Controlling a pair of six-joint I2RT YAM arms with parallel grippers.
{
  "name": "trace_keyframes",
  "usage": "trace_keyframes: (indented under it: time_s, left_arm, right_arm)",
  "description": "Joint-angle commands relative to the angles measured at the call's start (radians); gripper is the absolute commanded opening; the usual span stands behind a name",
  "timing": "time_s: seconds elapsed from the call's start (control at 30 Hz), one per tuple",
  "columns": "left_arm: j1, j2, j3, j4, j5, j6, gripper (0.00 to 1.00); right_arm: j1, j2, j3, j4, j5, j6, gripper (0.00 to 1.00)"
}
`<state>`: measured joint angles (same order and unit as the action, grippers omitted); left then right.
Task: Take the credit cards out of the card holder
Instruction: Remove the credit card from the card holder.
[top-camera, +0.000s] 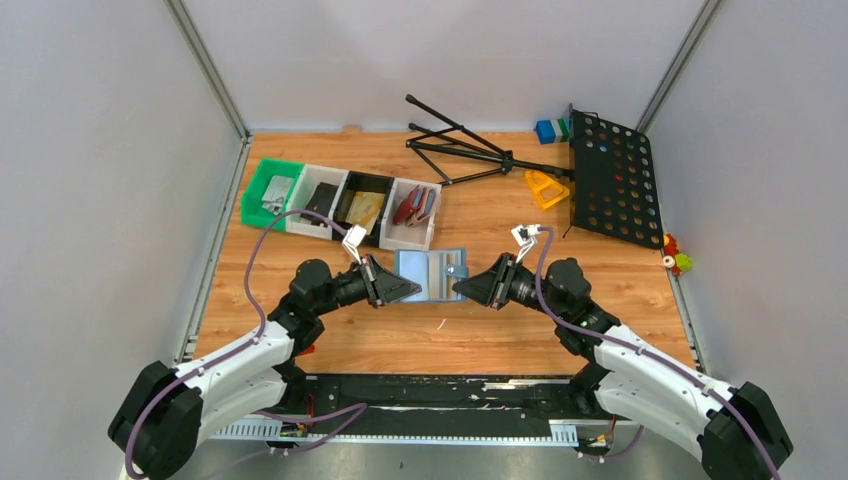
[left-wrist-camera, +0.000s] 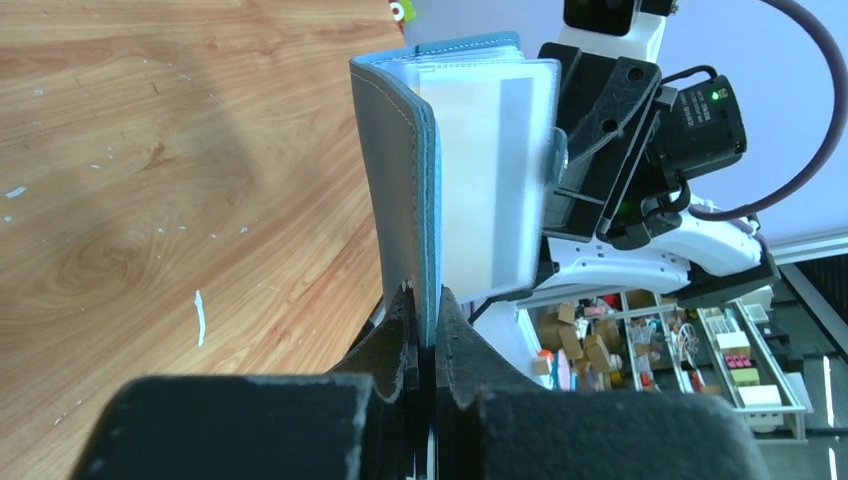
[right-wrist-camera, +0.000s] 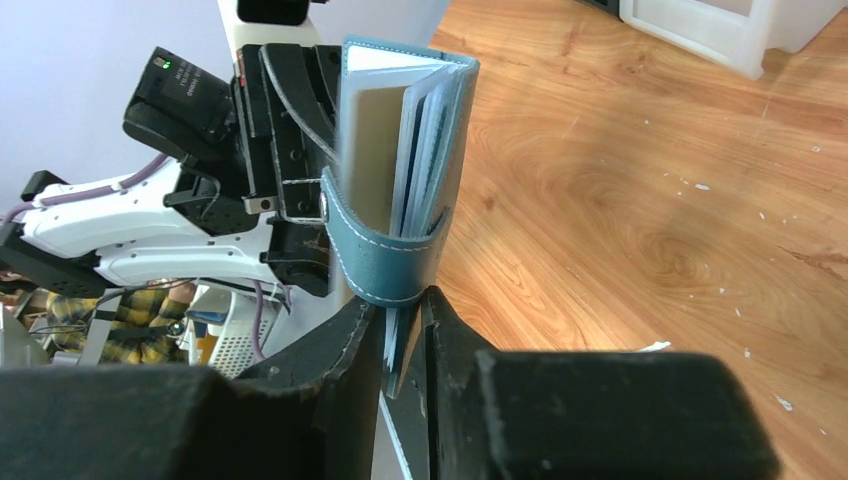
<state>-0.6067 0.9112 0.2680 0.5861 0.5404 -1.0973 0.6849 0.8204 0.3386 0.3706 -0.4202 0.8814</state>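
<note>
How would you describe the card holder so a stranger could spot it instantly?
On the wooden table, look just in front of the row of four bins, near its right end. The card holder is gripped between the left hand and right hand; unlike the binned wallets, it's slate blue and spread open.

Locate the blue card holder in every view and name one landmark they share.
Top external: card holder at picture centre, open, between the left tool and right tool.
Left wrist: card holder at centre, upright, bottom edge pinched by the left tool.
Right wrist: card holder centre-left, upright, above the right tool.
Shared landmark: the wooden table.
</note>
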Motion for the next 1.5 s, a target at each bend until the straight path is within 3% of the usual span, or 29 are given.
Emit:
trace_keyframes:
  time_s: [0.0,0.17,0.3,0.6,0.83,0.97,1.17,1.33,1.47]
  left_arm:
    - [-0.015,0.0,0.029,0.043,0.002,0.023,0.0]
    - [-0.018,0.0,0.026,0.037,0.001,0.029,0.0]
    - [-0.032,0.0,0.042,-0.003,-0.009,0.057,0.0]
    - [-0.057,0.003,0.071,-0.06,-0.021,0.1,0.0]
    - [-0.065,0.007,0.084,-0.15,-0.052,0.154,0.0]
    - [-0.072,0.037,0.109,-0.211,-0.066,0.197,0.0]
    - [-0.092,0.089,0.117,-0.203,-0.072,0.221,0.1]
    - [-0.104,0.137,0.101,-0.142,-0.062,0.219,0.38]
    - [-0.11,0.154,0.093,-0.11,-0.062,0.218,0.47]
  right_arm:
    - [0.004,0.029,0.061,-0.054,-0.009,-0.052,0.19]
    - [0.005,0.043,0.054,-0.006,-0.035,-0.042,0.14]
    - [0.006,0.059,0.084,-0.067,-0.032,-0.077,0.24]
    - [0.011,0.097,0.112,-0.142,-0.01,-0.095,0.23]
    - [0.012,0.119,0.126,-0.153,-0.014,-0.106,0.0]
    - [0.019,0.13,0.15,-0.189,-0.007,-0.123,0.0]
    - [0.038,0.148,0.192,-0.267,0.033,-0.153,0.0]
    - [0.067,0.177,0.252,-0.366,0.097,-0.188,0.0]
    - [0.084,0.2,0.28,-0.415,0.106,-0.195,0.0]
